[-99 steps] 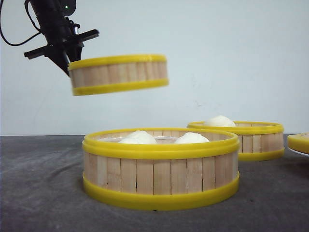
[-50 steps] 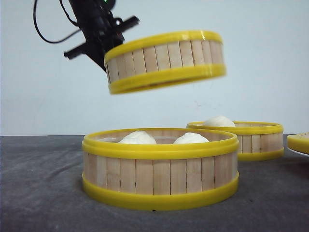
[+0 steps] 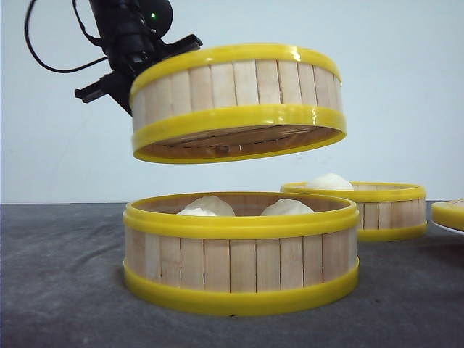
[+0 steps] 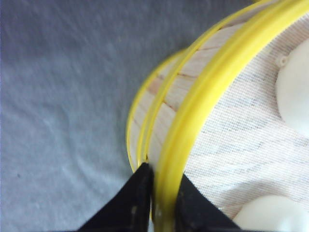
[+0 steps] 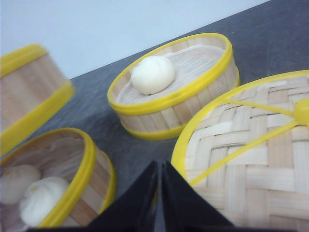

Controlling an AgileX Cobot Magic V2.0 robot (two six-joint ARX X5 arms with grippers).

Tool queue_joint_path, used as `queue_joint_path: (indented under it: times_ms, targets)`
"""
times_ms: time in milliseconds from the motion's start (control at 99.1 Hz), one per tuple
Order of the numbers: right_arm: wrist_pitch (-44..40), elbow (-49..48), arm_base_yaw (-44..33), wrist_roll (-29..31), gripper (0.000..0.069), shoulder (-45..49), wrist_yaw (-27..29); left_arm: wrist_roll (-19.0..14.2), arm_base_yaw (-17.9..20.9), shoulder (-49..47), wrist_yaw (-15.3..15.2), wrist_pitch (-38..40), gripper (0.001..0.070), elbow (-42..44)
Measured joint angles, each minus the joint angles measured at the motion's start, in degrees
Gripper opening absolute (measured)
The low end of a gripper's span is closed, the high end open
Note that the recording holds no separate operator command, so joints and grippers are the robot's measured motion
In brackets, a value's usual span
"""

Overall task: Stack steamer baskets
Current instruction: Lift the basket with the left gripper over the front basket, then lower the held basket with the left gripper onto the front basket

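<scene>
- Front view: the left gripper (image 3: 138, 76), black with a green light and looping cables, pinches the left wall of a raised steamer basket (image 3: 235, 90), a round shallow drum of pale upright wooden slats between glossy yellow rings. It hangs in the air, tilted so its slatted underside shows, above and apart from a second steamer basket (image 3: 241, 261) standing on the dark grey matte table (image 3: 58, 290)
- The second basket holds smooth white rounded buns (image 3: 286, 208) on a pale liner. Behind it to the right stands a third steamer basket (image 3: 377, 210) with one bun on show. A yellow rim of the lid (image 3: 449, 214) peeks in at the right edge
- Left wrist view: two black tapered fingers (image 4: 133, 203) are clamped on the glossy yellow top ring of the raised basket (image 4: 193, 121), one outside on the slats, one inside. Inside lies woven white cloth with soft white buns. The grey table lies blurred beneath
- Right wrist view: the right gripper (image 5: 159, 193) has its black pointed jaws closed together, holding nothing. Just beside it lies the flat lid (image 5: 246, 154), woven pale bamboo strips under thin yellow spokes. Beyond stands the one-bun basket (image 5: 178, 87); the two-bun basket (image 5: 53, 183) sits nearer, the raised one (image 5: 29, 92) blurred above it
</scene>
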Motion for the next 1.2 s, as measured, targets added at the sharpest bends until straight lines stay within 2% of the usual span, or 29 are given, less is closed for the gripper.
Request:
queue_joint_path:
  times_ms: [141, 293, 444, 615, 777, 918, 978, 1200]
  targets:
    - [0.0, 0.0, 0.0, 0.0, 0.0011, 0.0, 0.2, 0.7, -1.4, -0.5, -1.2, 0.0, 0.0025, -3.8]
    - [0.0, 0.0, 0.0, 0.0, 0.0011, 0.0, 0.3, 0.9, -3.0, -0.5, -4.9, 0.0, 0.0025, -4.8]
    - [0.0, 0.0, 0.0, 0.0, 0.0011, 0.0, 0.2, 0.9, -3.7, -0.5, -6.6, 0.0, 0.0025, -4.8]
    - [0.0, 0.0, 0.0, 0.0, 0.0011, 0.0, 0.2, 1.0, -3.7, -0.5, -6.6, 0.0, 0.0025, -4.8]
    - [0.0, 0.0, 0.0, 0.0, 0.0011, 0.0, 0.2, 2.5, -4.0, -0.5, -6.3, 0.4, 0.0025, -4.8]
    - [0.0, 0.0, 0.0, 0.0, 0.0011, 0.0, 0.2, 3.1, -4.3, -0.5, -2.8, 2.0, 0.0025, -4.8]
    - [0.0, 0.0, 0.0, 0.0, 0.0011, 0.0, 0.2, 3.1, -4.6, -0.5, -2.6, 2.7, 0.0024, -4.8]
    - [0.0, 0.0, 0.0, 0.0, 0.0011, 0.0, 0.2, 3.3, -4.9, -0.5, -8.5, 2.3, 0.0024, -5.6]
